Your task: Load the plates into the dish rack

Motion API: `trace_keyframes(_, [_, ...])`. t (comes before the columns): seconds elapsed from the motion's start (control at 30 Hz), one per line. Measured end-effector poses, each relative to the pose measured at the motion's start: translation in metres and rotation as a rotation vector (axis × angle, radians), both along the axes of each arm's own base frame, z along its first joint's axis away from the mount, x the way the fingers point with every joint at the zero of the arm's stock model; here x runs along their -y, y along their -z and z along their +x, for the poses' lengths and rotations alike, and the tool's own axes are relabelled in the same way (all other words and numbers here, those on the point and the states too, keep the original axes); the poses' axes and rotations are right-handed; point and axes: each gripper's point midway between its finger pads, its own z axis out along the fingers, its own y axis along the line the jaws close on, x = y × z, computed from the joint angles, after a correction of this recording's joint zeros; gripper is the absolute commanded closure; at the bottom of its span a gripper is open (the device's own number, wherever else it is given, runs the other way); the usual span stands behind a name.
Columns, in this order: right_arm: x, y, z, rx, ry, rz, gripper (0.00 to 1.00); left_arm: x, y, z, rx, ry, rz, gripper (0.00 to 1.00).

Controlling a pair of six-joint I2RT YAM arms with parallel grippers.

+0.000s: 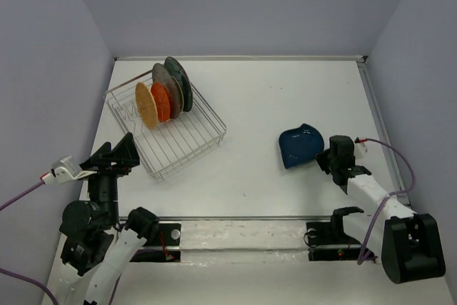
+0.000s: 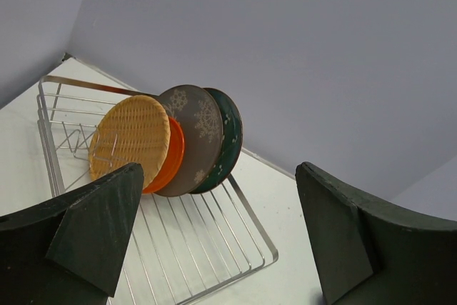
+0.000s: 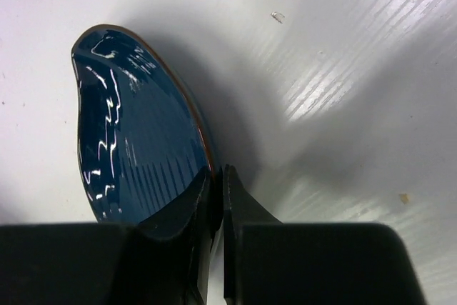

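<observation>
Pinches with right gripper [image 3: 218,185] rim of dark blue plate [image 3: 136,141] near table's [image 1: 285,91] right edge, holds left gripper [image 2: 218,191] spread wide beside dish rack [image 1: 194,145].

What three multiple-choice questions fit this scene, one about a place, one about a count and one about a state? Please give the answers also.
1. Where is the blue plate?
A. right of the rack, outside it
B. standing in the rack
C. under the rack

2. How many plates stand in the rack?
A. two
B. six
C. four

3. What is the state of the right gripper?
A. open and empty
B. shut on the blue plate's rim
C. open above the rack

Answers:
1 A: the top view shows it far right of the rack.
2 C: tan, orange, grey and teal ones stand upright there.
3 B: the right wrist view shows it pinching the rim.
</observation>
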Motion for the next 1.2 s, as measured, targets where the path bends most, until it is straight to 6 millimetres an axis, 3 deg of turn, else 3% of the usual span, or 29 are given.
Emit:
trace_keyframes(0.17, [0.006, -0.009, -0.01, -0.002, -0.06, -0.083, 0.93, 0.002, 0.0, 0.0, 0.002, 0.011, 0.003, 0.01])
trace_keyframes(0.27, [0.008, -0.027, -0.014, -0.018, -0.122, -0.175, 0.93, 0.004, -0.001, 0.0, 0.003, 0.019, 0.008, 0.01])
trace_keyframes(0.37, [-0.004, -0.065, -0.008, -0.008, -0.223, -0.307, 0.93, 0.008, 0.002, 0.007, -0.02, 0.021, 0.029, 0.01])
trace_keyframes(0.5, [-0.041, -0.124, 0.015, 0.078, -0.341, -0.451, 0.93, 0.018, 0.014, 0.024, -0.096, 0.027, 0.079, 0.01])
trace_keyframes(0.6, [-0.089, -0.168, 0.03, 0.155, -0.446, -0.554, 0.93, 0.024, 0.025, 0.036, -0.152, 0.03, 0.109, 0.01])
trace_keyframes(0.9, [-0.198, -0.255, 0.055, 0.298, -0.591, -0.85, 0.93, 0.013, 0.039, 0.051, -0.227, -0.04, 0.123, 0.01])
trace_keyframes(1.0, [-0.258, -0.291, 0.066, 0.393, -0.637, -0.911, 0.93, 0.006, 0.041, 0.052, -0.24, -0.079, 0.113, 0.01])
trace_keyframes(1.07, [-0.29, -0.305, 0.073, 0.439, -0.657, -0.933, 0.93, 0.0, 0.043, 0.051, -0.249, -0.113, 0.103, 0.01])
trace_keyframes(1.2, [-0.372, -0.329, 0.087, 0.549, -0.691, -0.969, 0.93, -0.014, 0.042, 0.047, -0.254, -0.184, 0.083, 0.01])
